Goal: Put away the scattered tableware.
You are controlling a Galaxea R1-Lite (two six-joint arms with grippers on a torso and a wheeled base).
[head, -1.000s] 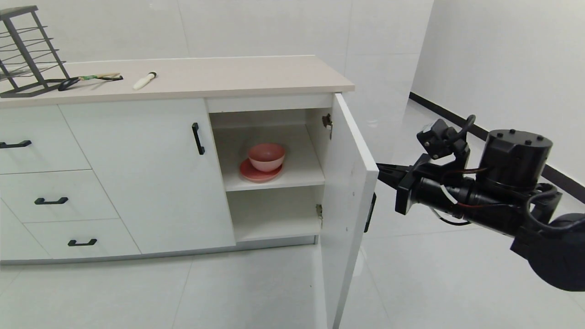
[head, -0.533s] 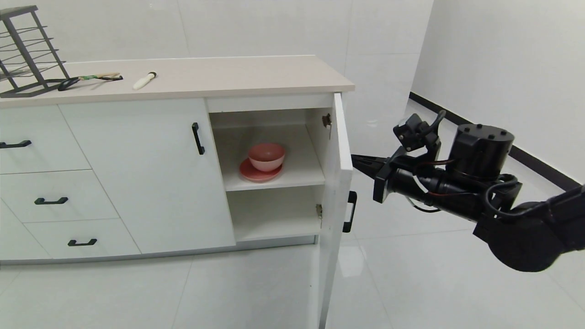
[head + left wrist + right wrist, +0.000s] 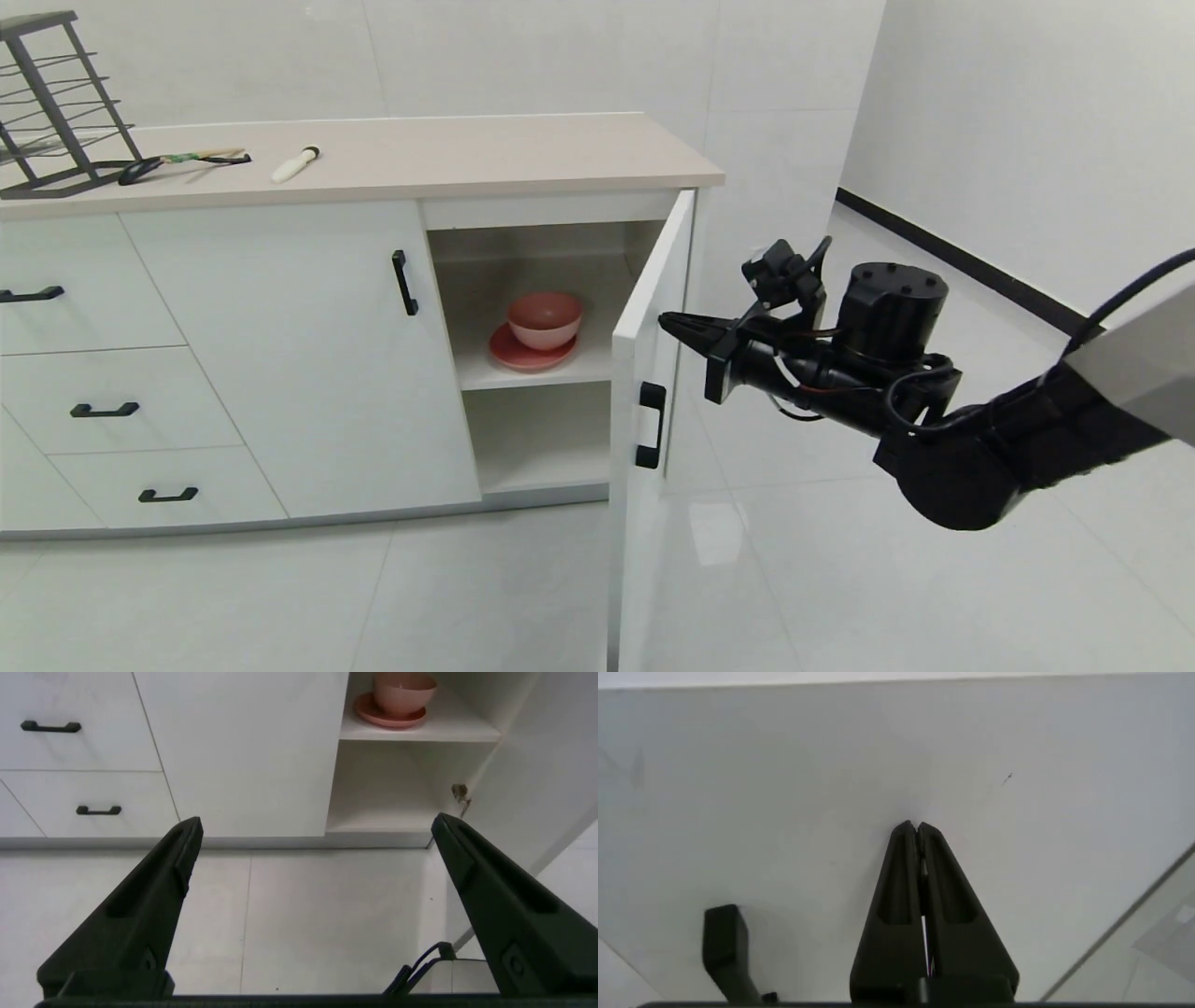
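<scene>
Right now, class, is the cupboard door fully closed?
No, the cupboard door stands ajar, with the pink bowl visible inside.

Lighting bright and even, from overhead. I note a pale glare patch on the glossy floor (image 3: 714,537), lower centre of the head view. Cabinet interior (image 3: 560,280) lightly shaded. Cabinet lines bow toward the left edge.

A pink bowl (image 3: 545,319) sits upright, mouth up, on a flat pink plate (image 3: 509,354), both resting on the upper cabinet shelf (image 3: 476,364).
</scene>
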